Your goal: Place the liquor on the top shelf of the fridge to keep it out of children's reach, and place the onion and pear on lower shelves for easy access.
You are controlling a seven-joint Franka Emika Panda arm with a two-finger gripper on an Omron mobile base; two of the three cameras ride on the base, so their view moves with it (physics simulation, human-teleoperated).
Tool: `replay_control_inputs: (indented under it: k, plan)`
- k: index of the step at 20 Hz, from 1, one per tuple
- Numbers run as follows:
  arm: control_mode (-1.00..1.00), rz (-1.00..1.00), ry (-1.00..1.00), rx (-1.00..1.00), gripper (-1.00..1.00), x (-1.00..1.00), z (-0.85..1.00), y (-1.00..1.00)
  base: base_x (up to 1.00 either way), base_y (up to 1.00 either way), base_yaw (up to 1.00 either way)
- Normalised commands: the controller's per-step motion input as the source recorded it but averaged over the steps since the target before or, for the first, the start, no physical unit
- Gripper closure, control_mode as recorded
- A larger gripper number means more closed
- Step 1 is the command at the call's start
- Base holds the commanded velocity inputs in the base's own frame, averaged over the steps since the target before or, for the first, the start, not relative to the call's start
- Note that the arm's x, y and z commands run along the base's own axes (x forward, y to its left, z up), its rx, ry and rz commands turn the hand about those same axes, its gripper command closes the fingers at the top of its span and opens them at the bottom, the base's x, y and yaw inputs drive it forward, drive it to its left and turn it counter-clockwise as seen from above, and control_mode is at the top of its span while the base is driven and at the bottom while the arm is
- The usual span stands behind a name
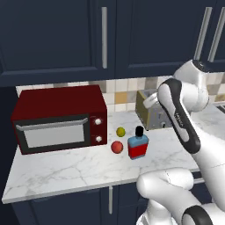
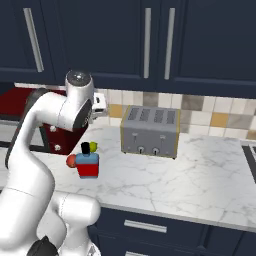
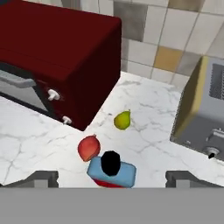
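The liquor (image 1: 138, 146) (image 2: 88, 165) stands upright on the marble counter, a blue bottle with a red label and a black cap (image 3: 110, 162). Just left of it lies the red onion (image 1: 116, 147) (image 3: 89, 148). The yellow-green pear (image 1: 121, 131) (image 3: 122, 120) sits a little behind, toward the wall. My gripper (image 3: 112, 178) hovers above the bottle, open, its two fingertips wide apart on either side of the bottle and holding nothing. The fridge and its shelves are out of view.
A dark red microwave (image 1: 59, 118) stands at the left of the counter (image 1: 61, 169), close to the onion. A grey toaster (image 2: 150, 131) sits against the tiled wall on the right. Navy cabinets (image 1: 57, 39) hang above.
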Motion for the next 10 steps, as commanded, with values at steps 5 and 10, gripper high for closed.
replay_control_inputs:
  k: [5, 10]
  plan:
    - [-1.00, 0.37, -0.22, 0.09, -1.00, -0.37, 0.00, -0.20, 0.00, 0.00, 0.00]
    - [-1.00, 0.37, -0.01, 0.07, -1.00, -0.21, 0.00, -0.16, 0.00, 0.00, 0.00]
